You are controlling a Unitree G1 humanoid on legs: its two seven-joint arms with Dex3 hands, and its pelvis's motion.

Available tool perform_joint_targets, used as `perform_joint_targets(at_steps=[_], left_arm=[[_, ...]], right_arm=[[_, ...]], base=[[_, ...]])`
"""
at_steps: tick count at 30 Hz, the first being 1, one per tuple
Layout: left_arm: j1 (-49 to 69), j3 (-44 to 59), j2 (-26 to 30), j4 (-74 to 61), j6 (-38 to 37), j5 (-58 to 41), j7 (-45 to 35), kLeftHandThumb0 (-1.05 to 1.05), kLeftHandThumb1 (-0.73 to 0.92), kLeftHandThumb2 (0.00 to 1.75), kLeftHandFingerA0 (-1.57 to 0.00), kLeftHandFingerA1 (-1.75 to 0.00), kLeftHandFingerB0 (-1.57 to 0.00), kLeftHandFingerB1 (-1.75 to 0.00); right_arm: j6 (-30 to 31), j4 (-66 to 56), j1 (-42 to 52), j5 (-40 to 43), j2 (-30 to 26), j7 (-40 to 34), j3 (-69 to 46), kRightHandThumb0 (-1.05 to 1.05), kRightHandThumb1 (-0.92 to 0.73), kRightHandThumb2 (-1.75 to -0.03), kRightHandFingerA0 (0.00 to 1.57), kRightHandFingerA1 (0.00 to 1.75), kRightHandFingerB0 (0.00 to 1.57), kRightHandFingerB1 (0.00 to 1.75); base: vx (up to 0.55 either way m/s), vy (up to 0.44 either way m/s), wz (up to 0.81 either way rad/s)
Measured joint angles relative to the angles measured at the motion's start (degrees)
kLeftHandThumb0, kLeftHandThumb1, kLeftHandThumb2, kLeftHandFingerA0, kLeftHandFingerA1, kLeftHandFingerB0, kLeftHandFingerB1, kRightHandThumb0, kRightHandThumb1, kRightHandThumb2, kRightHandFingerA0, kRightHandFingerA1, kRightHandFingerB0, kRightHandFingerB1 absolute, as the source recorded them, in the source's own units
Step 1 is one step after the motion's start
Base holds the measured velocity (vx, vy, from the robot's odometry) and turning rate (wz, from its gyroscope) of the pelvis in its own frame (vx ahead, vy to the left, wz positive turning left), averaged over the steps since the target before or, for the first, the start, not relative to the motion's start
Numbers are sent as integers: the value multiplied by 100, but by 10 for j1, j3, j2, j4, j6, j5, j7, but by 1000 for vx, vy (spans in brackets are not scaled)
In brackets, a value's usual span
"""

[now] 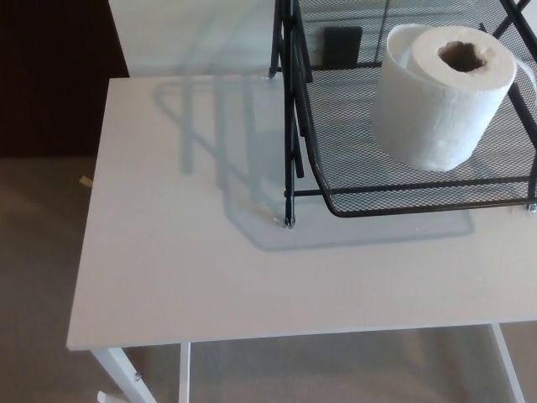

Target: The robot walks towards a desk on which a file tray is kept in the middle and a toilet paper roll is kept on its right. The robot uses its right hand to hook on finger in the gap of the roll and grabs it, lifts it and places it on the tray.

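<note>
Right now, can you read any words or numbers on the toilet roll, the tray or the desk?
None can be read. The toilet paper roll is plain white, the black mesh file tray has no label, and the white desk shows no print.

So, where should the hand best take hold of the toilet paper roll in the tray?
Probably by the core hole, from above, one finger hooked in. The toilet paper roll stands on end in the tray, hole facing up, and wire walls crowd its sides.
</note>
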Motion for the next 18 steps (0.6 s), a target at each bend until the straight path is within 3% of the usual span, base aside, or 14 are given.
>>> perform_joint_targets(at_steps=[1,2,3,4,6,8,9,10,11,12,13,14,15,18], left_arm=[[2,1,1,1,0,0,0,-68,92,79,-24,-45,-10,-32],[1,4,2,2,0,-1,0,-69,92,79,-27,-46,-11,-32],[1,6,4,4,0,-1,0,-69,92,79,-28,-46,-11,-32],[1,7,5,5,0,-1,0,-69,92,78,-29,-46,-11,-32],[-2,8,9,16,0,-1,1,-71,83,105,-26,-53,-10,-43],[-5,9,9,21,0,-1,2,-73,82,106,-26,-53,-10,-43],[-5,9,9,20,0,-1,2,-72,92,77,-30,-46,-12,-33],[-5,9,9,20,0,-1,2,-72,92,75,-29,-46,-12,-33],[-6,10,9,20,0,-1,2,-72,81,105,-22,-53,-9,-43],[-6,14,9,21,0,-2,2,-72,84,105,-20,-51,-9,-43],[-6,18,9,21,0,-4,2,-72,84,105,-20,-51,-9,-43],[-4,19,9,20,0,-4,1,-70,92,82,-21,-45,-10,-33],[-3,19,9,20,0,-4,1,-70,92,82,-21,-45,-10,-33],[1,19,9,18,-1,-3,1,-33,64,118,-1,-49,0,-49]], right_arm=[[2,3,-2,9,2,0,-3,-74,-46,-84,36,68,22,51],[4,8,-3,16,2,0,-6,-70,-58,-58,33,68,25,43],[5,12,-4,21,2,-2,-5,-73,-60,-58,39,68,26,42],[5,14,-4,24,2,-4,-3,-78,-46,-86,22,67,18,50],[6,20,-3,28,1,-9,9,-83,-64,-61,14,70,18,43],[5,23,1,27,-1,-17,32,-90,-69,-62,23,68,18,44],[3,24,4,23,-3,-25,48,-87,-54,-95,21,64,15,49],[0,26,8,20,-4,-33,61,-87,-70,-63,18,66,16,43],[-2,33,8,17,-5,-41,73,-87,-69,-62,18,68,16,44],[-3,41,8,15,-6,-48,83,-85,-53,-92,13,62,10,50],[-3,50,6,15,-6,-53,90,-85,-53,-92,13,62,10,50],[-4,59,1,15,-7,-57,98,-90,-74,-63,7,70,7,47],[-5,66,-2,13,-9,-62,108,-90,-74,-63,7,70,7,47],[-6,86,-10,7,-12,-78,139,-88,-71,-62,17,64,17,42]], base=[[0,0,0],[0,0,0],[0,0,0],[0,0,0],[0,0,0],[0,0,0],[0,0,0],[0,0,0],[0,0,0],[0,0,0],[0,0,0],[0,0,0],[0,0,0],[0,0,0]])
